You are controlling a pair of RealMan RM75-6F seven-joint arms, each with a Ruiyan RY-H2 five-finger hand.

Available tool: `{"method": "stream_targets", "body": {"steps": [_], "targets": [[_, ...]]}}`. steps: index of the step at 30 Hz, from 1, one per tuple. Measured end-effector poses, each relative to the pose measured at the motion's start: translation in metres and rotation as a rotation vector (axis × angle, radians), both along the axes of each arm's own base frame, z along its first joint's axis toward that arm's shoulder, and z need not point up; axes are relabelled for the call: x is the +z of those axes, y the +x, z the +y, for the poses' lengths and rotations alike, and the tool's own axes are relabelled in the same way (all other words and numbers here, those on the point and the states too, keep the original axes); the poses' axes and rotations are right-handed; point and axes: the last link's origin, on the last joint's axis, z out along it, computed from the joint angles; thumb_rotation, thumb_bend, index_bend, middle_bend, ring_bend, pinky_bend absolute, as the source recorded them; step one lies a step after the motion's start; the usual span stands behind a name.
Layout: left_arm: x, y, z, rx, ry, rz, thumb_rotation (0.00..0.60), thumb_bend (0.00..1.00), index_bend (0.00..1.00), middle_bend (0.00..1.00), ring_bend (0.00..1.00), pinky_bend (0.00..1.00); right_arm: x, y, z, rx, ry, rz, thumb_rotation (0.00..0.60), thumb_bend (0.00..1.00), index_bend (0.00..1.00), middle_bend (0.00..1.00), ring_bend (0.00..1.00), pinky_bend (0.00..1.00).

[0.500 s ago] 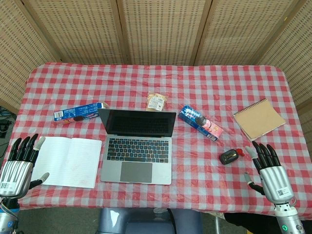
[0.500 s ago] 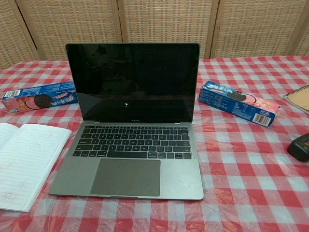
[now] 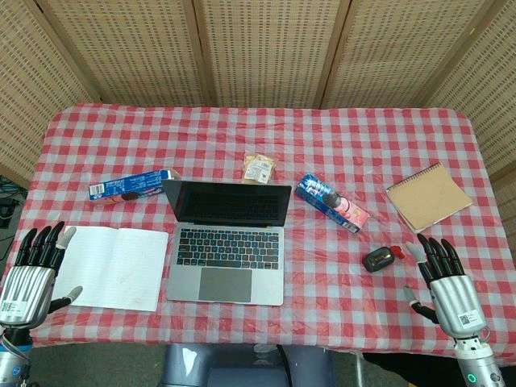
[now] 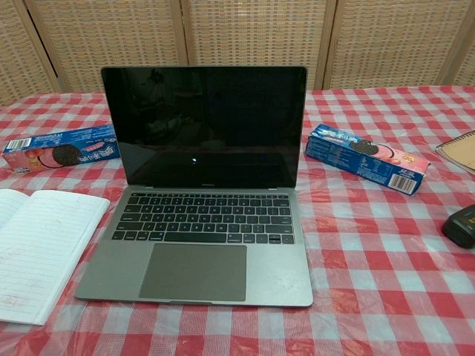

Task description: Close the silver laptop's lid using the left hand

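Left hand (image 3: pixel 32 270) at the near left desk edge, fingers spread, holding nothing, well apart from the laptop (image 3: pixel 228 240). Right hand (image 3: pixel 446 278) likewise open and empty near the black case (image 3: pixel 377 259). Laptop at mid-desk (image 3: pixel 322 137), lid upright, open notebook (image 3: pixel 113 268) just beside it on the left. Best to lift over the notebook, reach behind the lid's top edge, press forward and down slowly, sparing the cookie box (image 3: pixel 133 186).
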Motion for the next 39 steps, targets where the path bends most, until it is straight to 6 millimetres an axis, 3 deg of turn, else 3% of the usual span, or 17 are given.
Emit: {"method": "stream_targets", "body": {"steps": [15,18,23,25,31,36,39], "targets": [[0.000,0.004,0.000,-0.011,-0.002,-0.019,0.600,0.09,0.00,0.00,0.00,0.00,-0.001,0.000,0.000,0.001,0.003,-0.002,0.600,0.62,0.00,0.00,0.00,0.00],[-0.001,0.008,0.004,-0.023,-0.009,-0.032,0.600,0.24,0.00,0.00,0.00,0.00,0.000,0.000,0.000,0.003,0.001,-0.010,0.600,0.62,0.00,0.00,0.00,0.00],[-0.002,0.019,0.017,-0.048,-0.036,-0.031,0.600,0.83,0.00,0.00,0.00,0.00,0.000,0.001,-0.001,0.005,0.004,-0.015,0.600,0.65,0.01,0.00,0.00,0.00],[-0.003,0.024,0.023,-0.061,-0.049,-0.028,0.600,0.96,0.00,0.00,0.00,0.00,-0.001,0.001,-0.002,0.004,0.007,-0.015,0.600,0.66,0.02,0.00,0.00,0.00],[-0.004,0.045,0.049,-0.090,-0.134,-0.026,0.600,1.00,0.00,0.00,0.00,0.00,-0.002,0.000,-0.006,0.001,0.012,-0.021,0.600,0.67,0.03,0.00,0.00,0.00],[-0.001,0.069,0.084,-0.081,-0.221,-0.030,0.600,1.00,0.00,0.00,0.00,0.01,-0.002,-0.004,-0.010,-0.008,0.017,-0.030,0.600,0.67,0.04,0.00,0.00,0.00],[0.004,0.088,0.107,-0.082,-0.245,-0.030,0.600,1.00,0.00,0.00,0.00,0.07,-0.001,-0.005,-0.011,-0.013,0.017,-0.035,0.600,0.67,0.05,0.00,0.00,0.00]]}}
